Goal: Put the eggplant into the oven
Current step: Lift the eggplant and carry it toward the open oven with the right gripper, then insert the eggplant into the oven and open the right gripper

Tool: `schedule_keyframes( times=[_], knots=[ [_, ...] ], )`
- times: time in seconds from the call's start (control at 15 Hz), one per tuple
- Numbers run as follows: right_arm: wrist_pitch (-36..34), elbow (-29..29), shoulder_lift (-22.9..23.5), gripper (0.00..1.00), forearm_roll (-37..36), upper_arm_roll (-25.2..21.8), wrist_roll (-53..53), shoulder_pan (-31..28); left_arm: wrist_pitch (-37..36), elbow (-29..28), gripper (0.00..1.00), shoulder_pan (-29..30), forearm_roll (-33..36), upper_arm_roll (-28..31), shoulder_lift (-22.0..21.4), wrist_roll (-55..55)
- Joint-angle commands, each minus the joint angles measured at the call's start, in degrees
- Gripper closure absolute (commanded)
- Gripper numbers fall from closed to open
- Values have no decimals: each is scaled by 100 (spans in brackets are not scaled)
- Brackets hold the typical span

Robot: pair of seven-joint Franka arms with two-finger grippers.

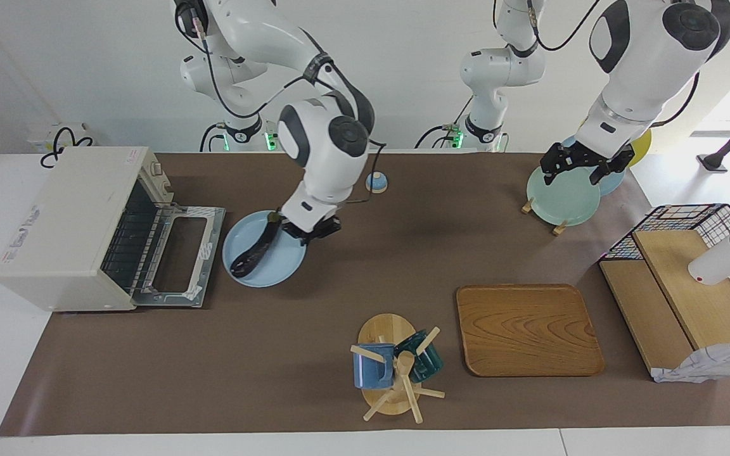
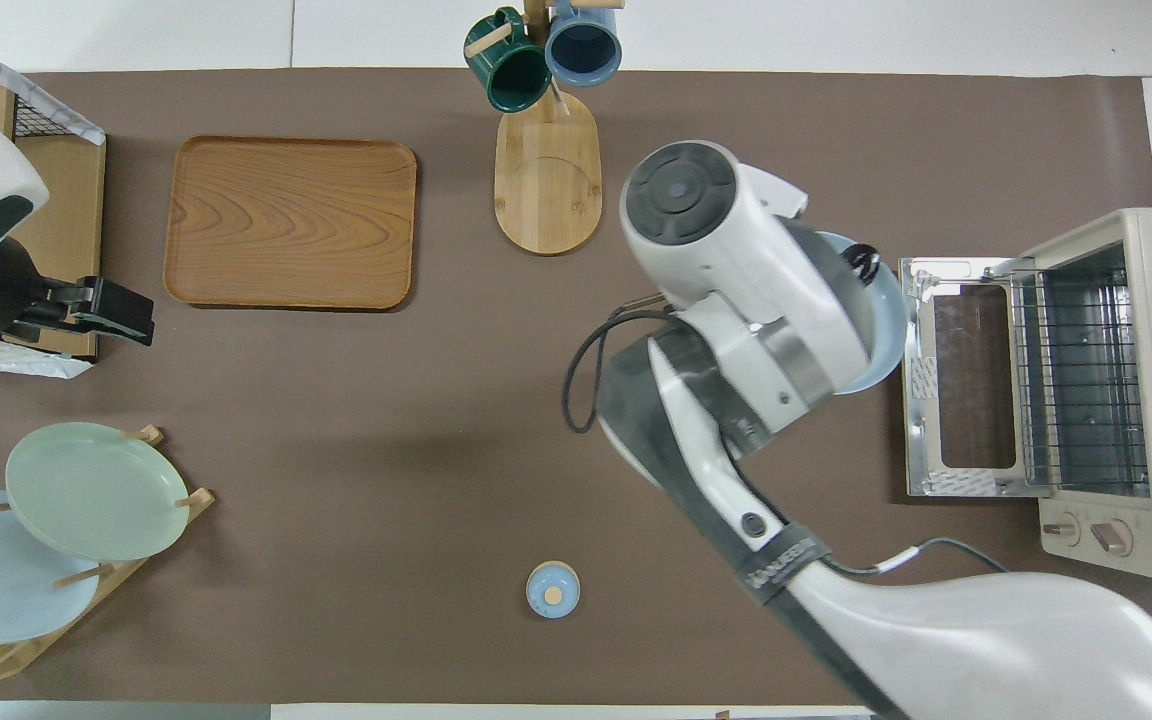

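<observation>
The right gripper (image 1: 305, 229) is clamped on the rim of the blue plate (image 1: 276, 269), so the eggplant (image 1: 252, 252) rides along lying on the plate rather than being pinched itself, which looks gentler on a glossy, curved thing. Plate and eggplant sit just in front of the oven (image 1: 67, 221), whose door (image 1: 182, 254) lies dropped flat with the rack exposed. The left gripper (image 1: 582, 166), jaws spread and holding nothing, waits between the wooden tray and the green plate (image 1: 558, 202) in the rack
</observation>
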Motion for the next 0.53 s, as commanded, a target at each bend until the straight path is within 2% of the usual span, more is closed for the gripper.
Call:
schedule_keyframes(
  times=[0.0, 0.27, 0.47],
  knots=[
    [123, -998, -729, 100, -55, 93, -775, -774, 52, -113, 0, 151, -18, -111, -129, 102],
    [150, -1527, -1195, 100, -55, 93, -1566, -1425, 60, -95, 0, 151, -430, -76, -120, 5],
    [211, -1712, -1275, 100, -46, 102, -2165, -1970, 60, -95, 0, 151, -431, -67, -120, -12]
  ],
)
